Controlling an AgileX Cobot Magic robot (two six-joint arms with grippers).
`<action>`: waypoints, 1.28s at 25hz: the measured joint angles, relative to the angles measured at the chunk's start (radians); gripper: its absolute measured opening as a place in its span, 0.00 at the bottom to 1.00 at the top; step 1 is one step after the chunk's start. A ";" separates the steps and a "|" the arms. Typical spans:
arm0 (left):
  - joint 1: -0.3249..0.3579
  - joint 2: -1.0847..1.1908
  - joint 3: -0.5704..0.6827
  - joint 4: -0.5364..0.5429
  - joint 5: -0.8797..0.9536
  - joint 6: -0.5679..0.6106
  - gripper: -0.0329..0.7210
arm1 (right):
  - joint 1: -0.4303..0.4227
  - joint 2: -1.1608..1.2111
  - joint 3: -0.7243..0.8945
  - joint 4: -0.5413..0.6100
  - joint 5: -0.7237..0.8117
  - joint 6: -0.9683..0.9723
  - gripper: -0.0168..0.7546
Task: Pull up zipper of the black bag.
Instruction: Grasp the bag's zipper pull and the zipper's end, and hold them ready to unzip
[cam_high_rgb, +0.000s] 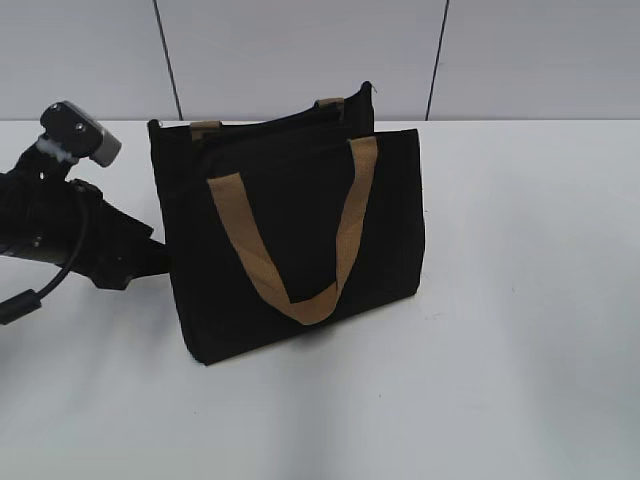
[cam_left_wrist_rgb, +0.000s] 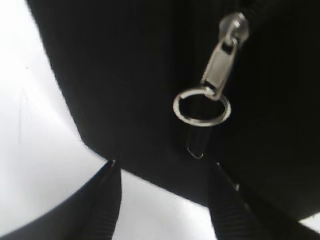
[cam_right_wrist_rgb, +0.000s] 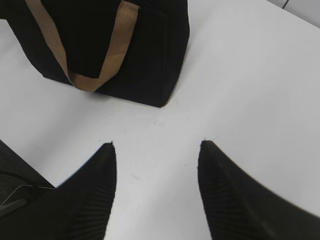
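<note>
Left gripper (cam_left_wrist_rgb: 162, 167): jaws parted, two ribbed black fingers (cam_left_wrist_rgb: 107, 200) showing only their tips at the lower edge of the left wrist view, nothing held between them. The tips sit close up against the end face of the bag (cam_left_wrist_rgb: 125, 75), whether touching the fabric cannot be told. Just above the gap hangs the zipper (cam_left_wrist_rgb: 216, 70): one silvery pull tab with one ring (cam_left_wrist_rgb: 202, 107), blurred, hanging from a slider at the top of that view; the track itself is lost in black cloth. A small dark loop or tab below the ring is too dim to identify. In the exterior view this gripper shows beside the bag's left end, its fingers reaching to the bag's left edge; the left arm (cam_high_rgb: 60, 235) with one cable and one grey camera block (cam_high_rgb: 82, 132) shows too, cut off by the left edge. Right gripper (cam_right_wrist_rgb: 157, 150): jaws wide apart, empty, two fingertips over bare white table (cam_right_wrist_rgb: 250, 75), well apart from the bag's corner; this arm does not appear in the exterior view. One bag (cam_high_rgb: 295, 235) stands upright left of centre on the table. Tan handles: one full loop (cam_high_rgb: 300, 240) hangs down the front face; of the rear one, only two stubs (cam_high_rgb: 205, 128) peep over the top edge. The zipper cannot be made out in the exterior view.
</note>
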 joint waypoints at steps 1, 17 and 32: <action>0.000 0.006 -0.003 -0.003 0.010 0.006 0.59 | 0.000 0.000 0.000 0.000 0.000 0.000 0.55; -0.001 0.096 -0.012 -0.197 0.094 0.266 0.59 | 0.000 0.000 0.000 0.000 0.002 0.000 0.55; -0.034 0.103 -0.012 -0.235 0.055 0.293 0.59 | 0.000 0.000 0.000 0.000 0.004 0.000 0.55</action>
